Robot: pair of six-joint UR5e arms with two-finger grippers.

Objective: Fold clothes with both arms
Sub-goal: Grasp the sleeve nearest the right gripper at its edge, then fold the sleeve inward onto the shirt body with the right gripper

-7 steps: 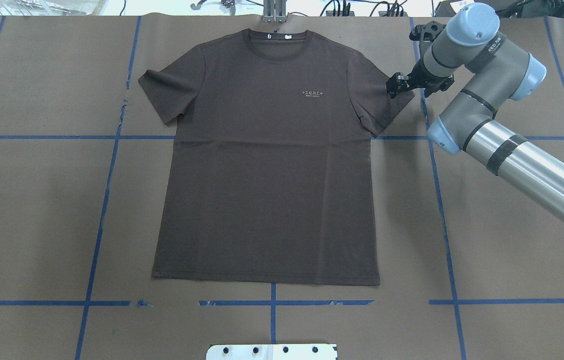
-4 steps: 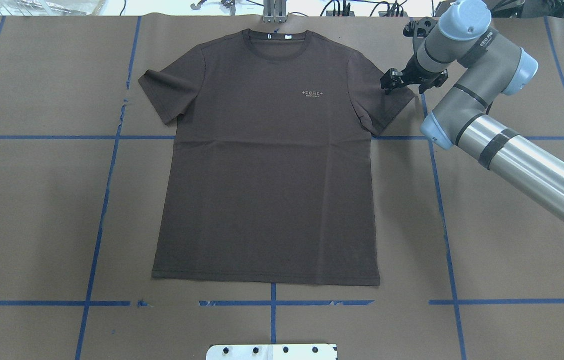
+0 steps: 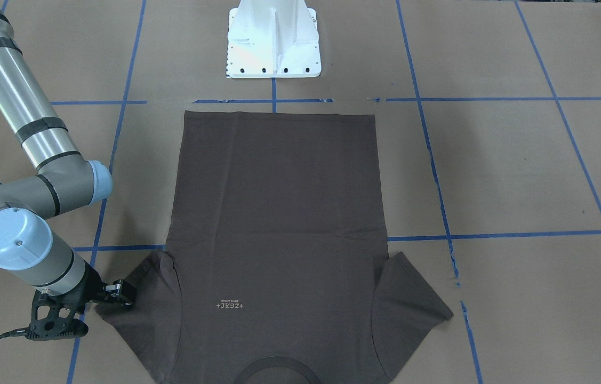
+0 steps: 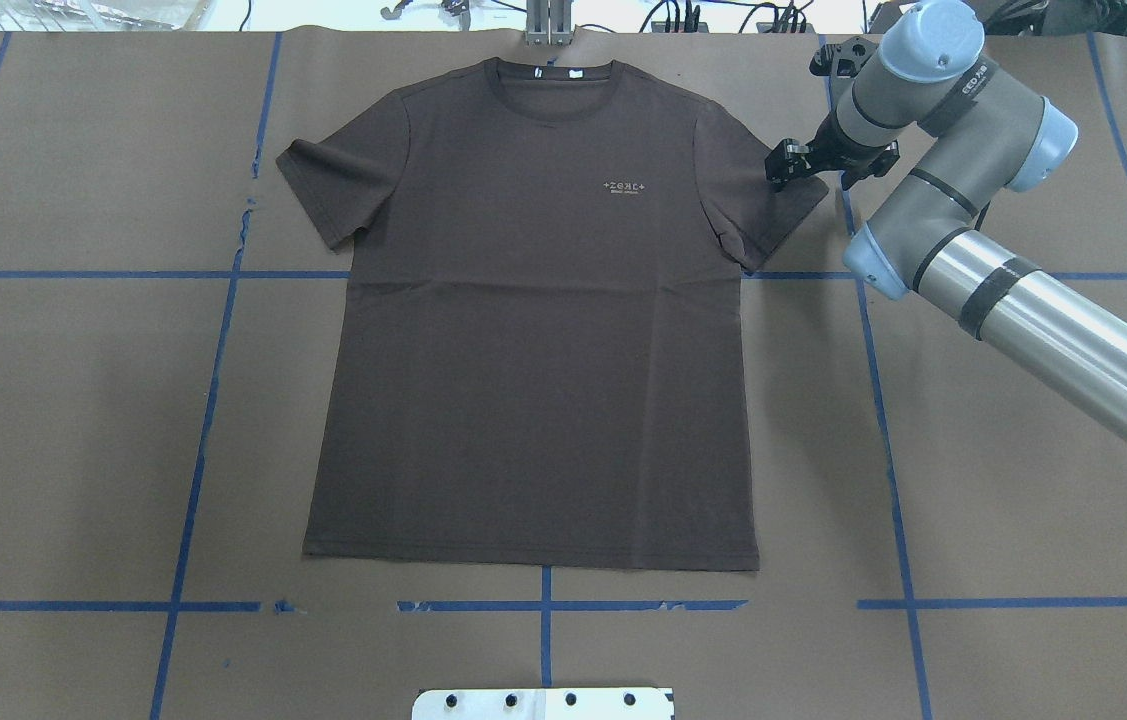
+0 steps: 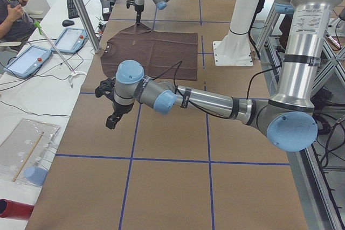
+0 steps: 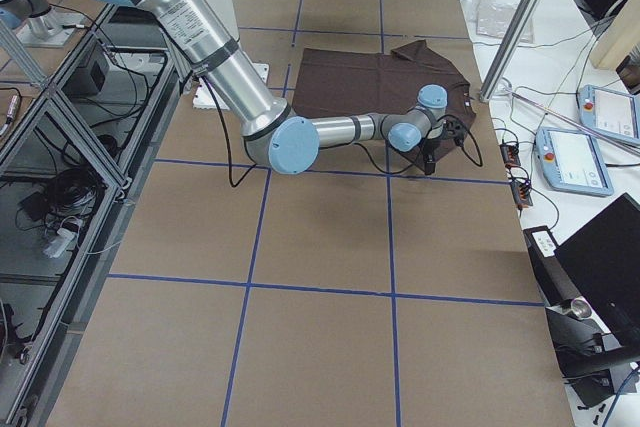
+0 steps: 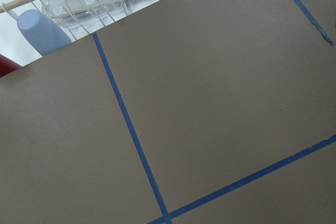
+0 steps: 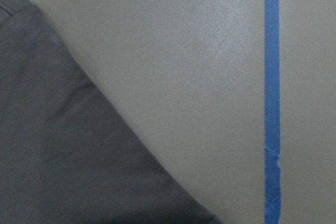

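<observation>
Right gripper (image 4: 781, 167), jaws wide open, is hovering at the tip of the shirt's (image 4: 533, 330) sleeve (image 4: 785, 205) near the desk's (image 4: 73, 430) far edge, right of centre. Left gripper (image 5: 111, 122), jaw spread not discernible, is hanging over bare desk toward its left end, well apart from the shirt. The shirt is lying flat, front up, collar (image 4: 548, 97) at the far edge; no fold is showing, so all folding is remaining.
</observation>
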